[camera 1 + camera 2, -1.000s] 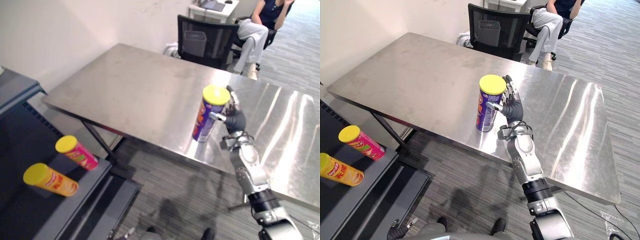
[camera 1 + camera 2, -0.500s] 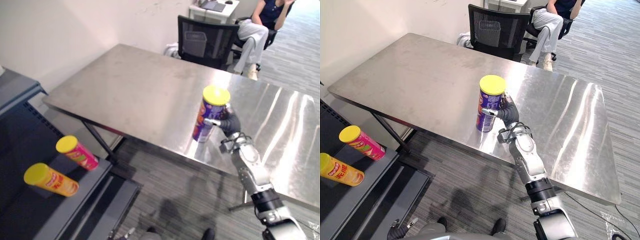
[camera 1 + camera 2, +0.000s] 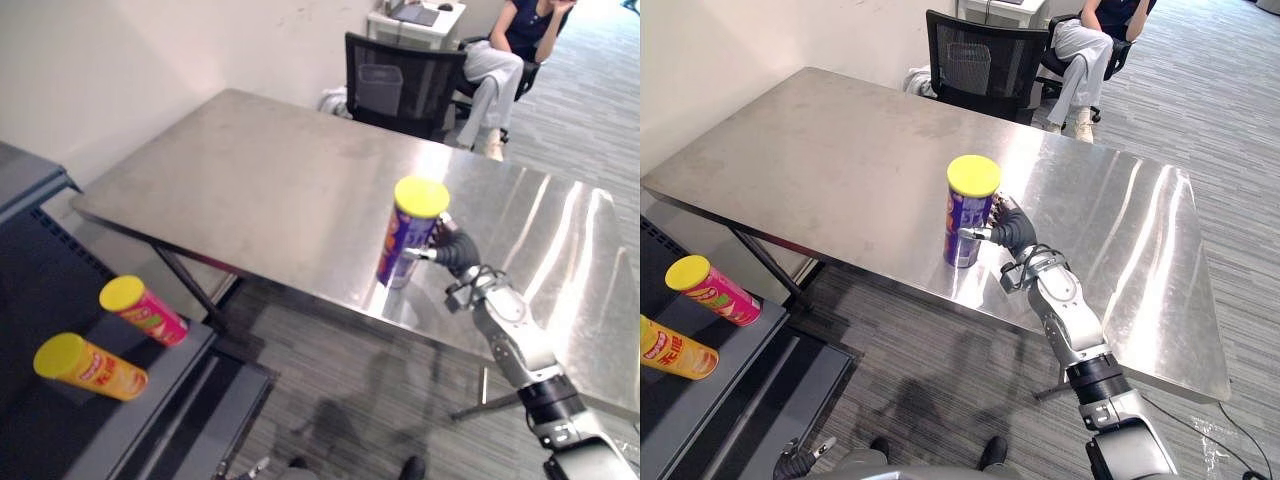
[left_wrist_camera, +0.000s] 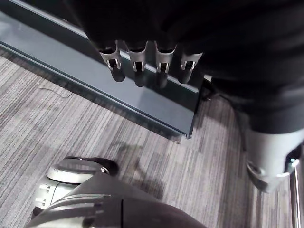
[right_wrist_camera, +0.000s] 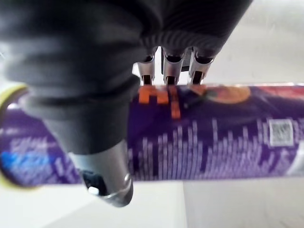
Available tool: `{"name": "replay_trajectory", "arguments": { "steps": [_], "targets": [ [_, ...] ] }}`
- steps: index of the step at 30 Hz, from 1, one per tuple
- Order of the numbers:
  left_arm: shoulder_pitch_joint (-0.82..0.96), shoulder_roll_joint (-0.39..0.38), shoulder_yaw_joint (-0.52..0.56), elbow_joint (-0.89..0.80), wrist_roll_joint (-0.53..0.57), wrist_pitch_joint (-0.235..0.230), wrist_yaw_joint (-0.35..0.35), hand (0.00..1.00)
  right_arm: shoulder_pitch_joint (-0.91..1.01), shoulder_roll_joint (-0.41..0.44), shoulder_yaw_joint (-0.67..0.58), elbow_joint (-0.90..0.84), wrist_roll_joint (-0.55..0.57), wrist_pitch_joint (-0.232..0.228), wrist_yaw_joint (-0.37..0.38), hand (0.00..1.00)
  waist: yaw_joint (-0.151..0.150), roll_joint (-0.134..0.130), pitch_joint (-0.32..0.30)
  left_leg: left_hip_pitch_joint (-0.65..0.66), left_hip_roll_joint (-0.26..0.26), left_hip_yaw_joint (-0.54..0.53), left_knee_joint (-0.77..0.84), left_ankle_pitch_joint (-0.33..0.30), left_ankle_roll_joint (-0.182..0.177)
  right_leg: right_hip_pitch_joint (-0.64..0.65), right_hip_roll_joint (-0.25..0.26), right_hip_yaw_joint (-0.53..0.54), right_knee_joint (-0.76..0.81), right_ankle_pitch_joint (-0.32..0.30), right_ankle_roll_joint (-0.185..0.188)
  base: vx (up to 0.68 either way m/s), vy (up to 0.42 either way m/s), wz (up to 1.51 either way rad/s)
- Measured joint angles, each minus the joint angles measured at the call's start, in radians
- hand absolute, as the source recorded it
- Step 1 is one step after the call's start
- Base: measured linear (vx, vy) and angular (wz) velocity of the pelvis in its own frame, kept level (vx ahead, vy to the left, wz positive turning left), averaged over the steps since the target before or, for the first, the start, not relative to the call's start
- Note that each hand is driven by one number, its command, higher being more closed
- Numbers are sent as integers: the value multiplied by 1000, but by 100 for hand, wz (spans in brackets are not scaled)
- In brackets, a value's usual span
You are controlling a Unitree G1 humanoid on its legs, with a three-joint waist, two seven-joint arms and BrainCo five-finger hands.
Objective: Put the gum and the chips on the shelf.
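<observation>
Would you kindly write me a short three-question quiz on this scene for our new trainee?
1. True or false: the purple can lies on its side on the table.
2. How many cans lie on the shelf?
3. The right hand is: A) open above the purple can; B) curled round the purple can; C) resting on the shelf.

Key: 1 false, it stands upright; 2 two, the pink can and the orange can; 3 B.

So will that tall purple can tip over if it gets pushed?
Probably: the purple can stands tall and narrow, so a high push could topple it. Lying down, its round sides would likely roll across the metal table.
</observation>
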Motion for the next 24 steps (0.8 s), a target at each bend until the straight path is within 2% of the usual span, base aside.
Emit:
{"name": "replay_trajectory", "arguments": {
  "steps": [5, 18, 20, 24],
  "targets": [
    [0, 2, 0, 0, 0, 0, -1, 0, -1, -5, 1, -1, 0, 1, 24, 100, 0, -3, -1, 0, 1, 0, -1, 0, 0, 0, 1, 0, 0, 0, 0, 0, 0, 0],
    [-1, 2, 0, -1, 0, 2, -1, 0, -10, -4, 1, 12, 0, -2, 2, 100, 1, -4, -1, 0, 0, -4, -1, 0, 0, 0, 1, -3, -1, 0, 0, 0, 0, 0],
    [-1, 2, 0, -1, 0, 2, -1, 0, -10, -4, 1, 12, 0, -4, -10, 100, 1, -4, -1, 0, 0, -4, -2, 0, 0, 0, 1, -4, -1, 0, 0, 0, 0, 0],
    [-1, 3, 0, -1, 0, 2, 0, 0, -11, 3, -4, 16, 8, -13, -94, 100, 1, -5, 0, 1, 0, -4, -2, 0, 0, 0, 1, -4, -1, 0, 0, 0, 0, 0]
  ]
}}
